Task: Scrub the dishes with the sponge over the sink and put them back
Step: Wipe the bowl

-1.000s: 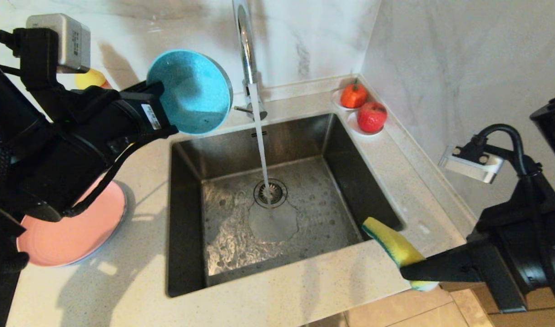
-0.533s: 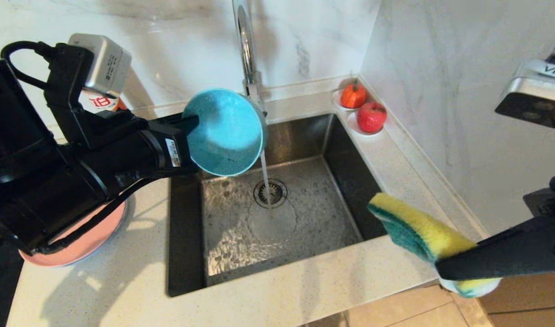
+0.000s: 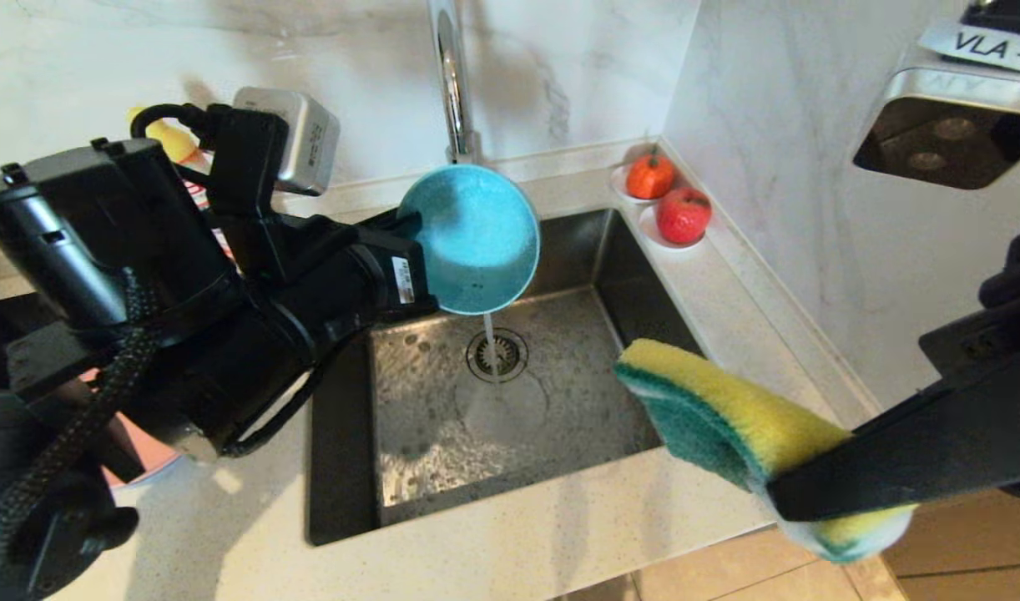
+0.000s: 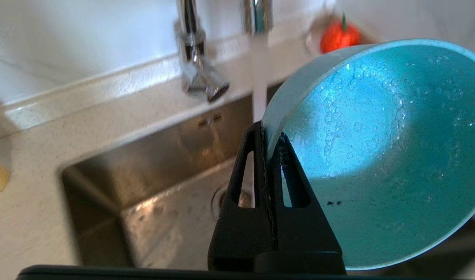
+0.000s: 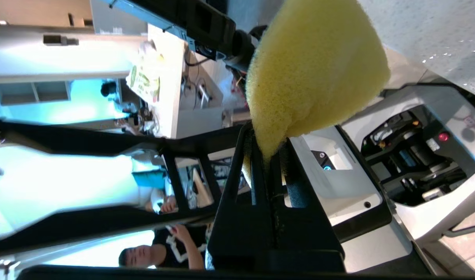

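I had the left pincer (image 3: 411,224) pinching the rim of the bowl (image 3: 477,238), its two fingers pressed on either side of the wall. The bowl hung tilted on its side over the back of the sink (image 3: 343,467), right under the tap (image 3: 450,79). Water (image 3: 488,338) ran past its lower edge and fell onto the drain (image 3: 497,355). In the left wrist view the bowl's (image 4: 377,155) inside was beaded with droplets and bubbles.

My right pincer (image 3: 810,492) was clamped on one end of the sponge (image 3: 727,426), squeezing it thin there. The sponge hung in the air above the front right corner of the sink, yellow side up, green side facing the basin, well apart from the bowl.

A pink plate (image 3: 147,455) lay on the tabletop (image 3: 518,542) to the left, mostly hidden behind my left arm. Two red fruits (image 3: 667,196) sat at the back right corner.
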